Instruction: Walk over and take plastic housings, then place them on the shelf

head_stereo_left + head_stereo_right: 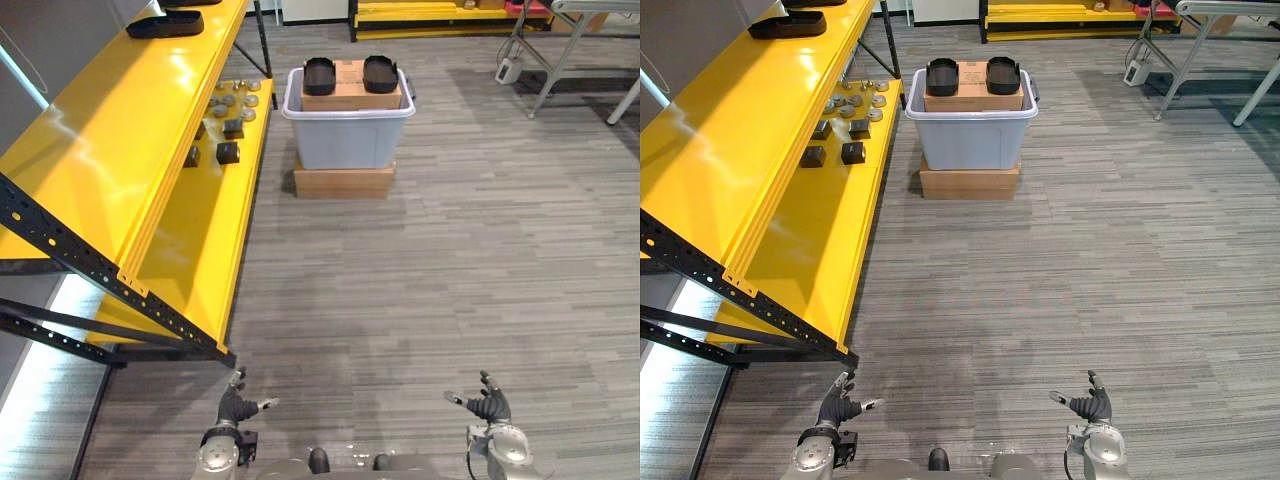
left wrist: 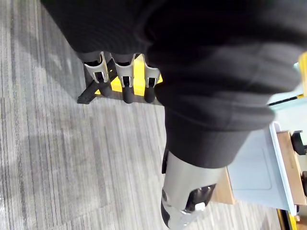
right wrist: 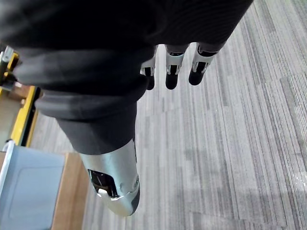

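Yellow shelf [image 1: 110, 150]: runs down the robot's left side, two sloping decks on a black punched frame. It is the drop-off point, with bare board open along most of the top deck.

Shelved housings [image 1: 165, 24]: two black housings lie at the far end of the top deck, apparently a delivery already made.

Small parts [image 1: 228, 152]: dark blocks and round metal pieces cluster on the lower deck at its far end, level with the bin, so the top deck looks the likelier spot for housings.

Left hand [image 1: 236, 405]: low at the robot's side above the floor [image 1: 420, 280], near the shelf's front corner, fingers straight and loose, holding nothing. It hangs free because nothing is within reach.

Grey bin [image 1: 345, 135]: stands on a wooden block [image 1: 343, 182] just beside the shelf's far end, raised, by the look of it, to bring the pickup closer to hand height.

Cardboard box [image 1: 350, 85]: sits inside the bin and serves as a platform.

Black plastic housings [image 1: 320, 75]: two lie side by side on top of the box, apart from each other, one for each hand perhaps. They are well ahead of the robot and untouched.

Right hand [image 1: 488, 403]: mirrors the other, low at the side, fingers relaxed and empty.

Stage: the walk-up; pickup not yet begun.
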